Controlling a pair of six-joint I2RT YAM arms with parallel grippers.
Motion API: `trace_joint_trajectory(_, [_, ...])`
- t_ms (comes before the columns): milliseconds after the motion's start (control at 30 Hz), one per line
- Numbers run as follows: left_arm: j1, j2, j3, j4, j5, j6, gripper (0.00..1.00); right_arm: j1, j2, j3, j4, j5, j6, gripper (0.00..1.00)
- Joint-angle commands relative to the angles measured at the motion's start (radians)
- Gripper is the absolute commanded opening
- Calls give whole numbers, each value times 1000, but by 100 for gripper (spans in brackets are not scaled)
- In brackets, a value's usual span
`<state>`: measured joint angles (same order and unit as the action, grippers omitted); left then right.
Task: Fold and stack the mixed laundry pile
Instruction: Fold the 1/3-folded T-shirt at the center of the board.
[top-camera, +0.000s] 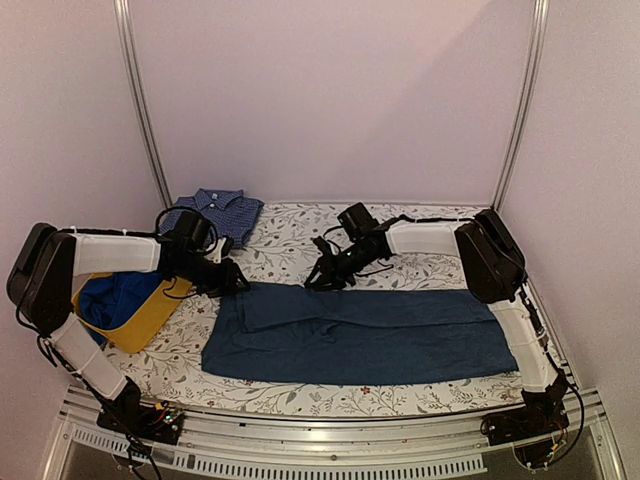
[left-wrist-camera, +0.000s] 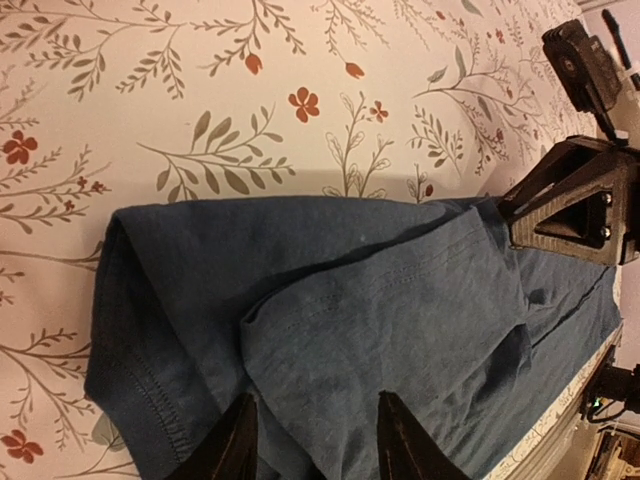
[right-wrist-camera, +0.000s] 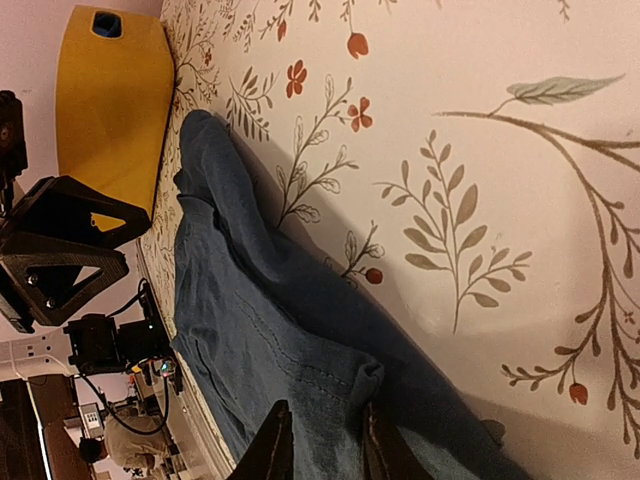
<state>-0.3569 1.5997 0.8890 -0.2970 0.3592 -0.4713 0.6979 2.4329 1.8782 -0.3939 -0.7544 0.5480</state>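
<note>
Navy-teal garment (top-camera: 350, 340) lies flattened in a long band across the middle of the floral counter (top-camera: 280, 250), with its layers doubled at the left end. The left fingers (left-wrist-camera: 243, 445) stand spread over that far-left corner; cloth lies between them but is not pinched. The right fingers (right-wrist-camera: 272, 450) are drawn close together on a small pucker at the garment's far edge, but not pinching it. A checked collared shirt (top-camera: 215, 210) sits folded at the counter's far left corner. A royal-blue piece (top-camera: 115, 300) lies in the yellow tub (top-camera: 150, 320) at the left edge, partly under the left arm.
</note>
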Motion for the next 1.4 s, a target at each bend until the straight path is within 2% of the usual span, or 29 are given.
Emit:
trace_joint_trajectory(0, [16, 21, -5, 17, 10, 17, 41, 9, 32, 30, 10, -19, 14, 23])
trace_joint_trajectory(100, [17, 33, -5, 30, 14, 19, 40, 9, 40, 34, -12, 3, 14, 28])
trace_joint_trajectory(267, [18, 60, 2, 49, 30, 21, 38, 9, 56, 35, -30, 13, 10, 27])
trace_joint_trajectory(533, [19, 116, 41, 55, 9, 29, 36, 11, 45, 36, -4, 8, 12, 17])
trace_joint_trajectory(667, [18, 148, 75, 29, -27, 34, 37, 9, 53, 41, -4, 12, 16, 23])
trace_joint_trajectory(900, [18, 170, 97, 28, -25, 38, 36, 10, 70, 63, -2, 16, 11, 24])
trace_joint_trajectory(1067, [19, 175, 96, 34, -15, 45, 27, 9, 86, 81, -1, 14, 8, 19])
trace_joint_trajectory(1300, [18, 164, 92, 41, -1, 49, 0, 10, 76, 84, -3, 3, -3, 0])
trace_joint_trajectory(1367, [19, 148, 90, 42, 2, 51, 0, 11, 58, 78, -2, 3, -12, 0])
